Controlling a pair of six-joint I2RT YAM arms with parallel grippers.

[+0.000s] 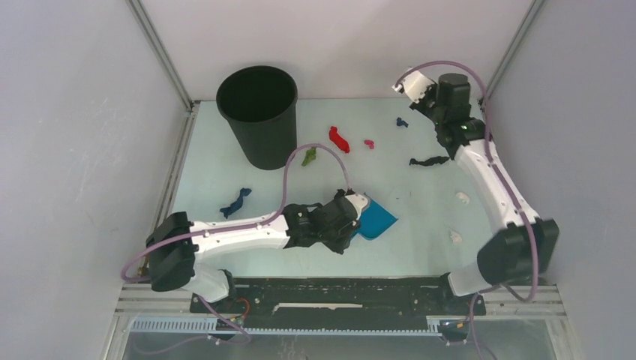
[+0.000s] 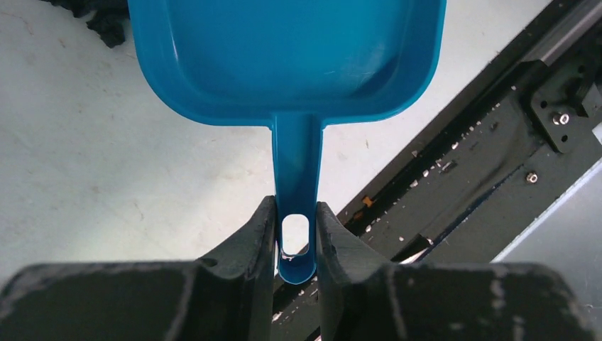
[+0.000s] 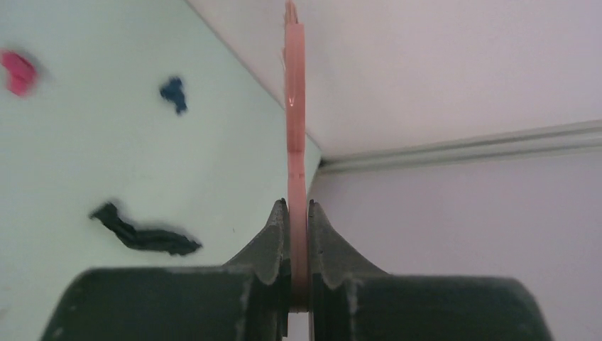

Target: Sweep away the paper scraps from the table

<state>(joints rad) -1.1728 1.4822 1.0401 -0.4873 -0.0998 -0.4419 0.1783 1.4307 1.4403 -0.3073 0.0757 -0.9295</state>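
Left claw (image 2: 295, 213) grips dustpan (image 2: 284, 57), front cropped; right claw (image 3: 296, 209) holds brush (image 3: 294, 106) edge-on.

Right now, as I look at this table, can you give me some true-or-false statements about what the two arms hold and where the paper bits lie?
1. The left gripper is shut on the handle of the blue dustpan. True.
2. The right gripper holds nothing. False: it clamps a pink brush.
3. The red scrap lies inside the dustpan. False: it lies on the table, beyond the dustpan.
4. A black bin stands at the table's far left. True.
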